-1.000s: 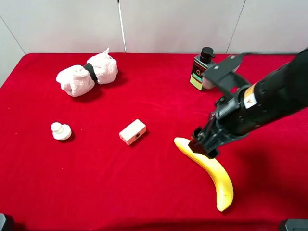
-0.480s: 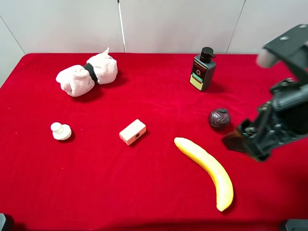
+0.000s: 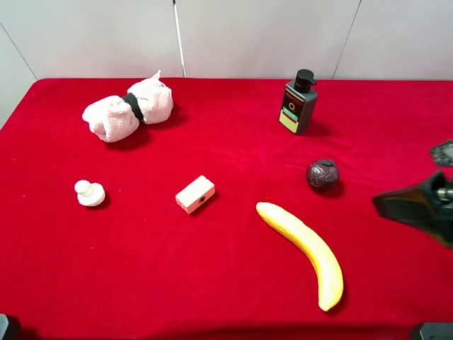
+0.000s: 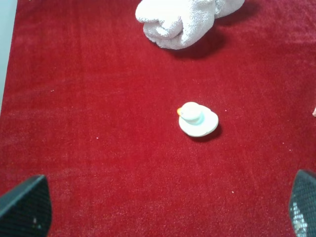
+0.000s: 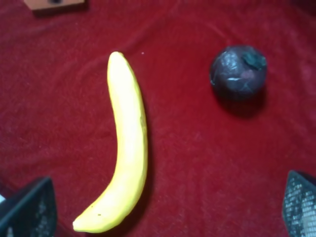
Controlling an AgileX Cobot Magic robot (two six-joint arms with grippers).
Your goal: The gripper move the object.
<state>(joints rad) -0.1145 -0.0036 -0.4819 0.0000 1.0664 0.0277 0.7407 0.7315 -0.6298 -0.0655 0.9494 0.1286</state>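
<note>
The long yellow banana [image 3: 304,244] lies free on the red cloth at the front right; it also shows in the right wrist view [image 5: 129,143]. My right gripper [image 3: 417,210] hangs at the right edge of the table, well to the right of the banana and apart from it. In the right wrist view the right gripper [image 5: 165,210] is open and empty, with its dark fingertips [image 5: 29,207] far apart. My left gripper [image 4: 163,207] is open and empty above the left part of the cloth.
A rolled pink towel [image 3: 127,110] lies at the back left. A small white duck [image 3: 90,193] sits at the left, a cream block [image 3: 195,194] near the middle. A dark round fruit [image 3: 323,174] lies behind the banana, and a black pump bottle [image 3: 299,103] stands further back.
My right gripper has pulled away from the banana's far end to the right edge, uncovering the dark fruit. The banana has stayed in place.
</note>
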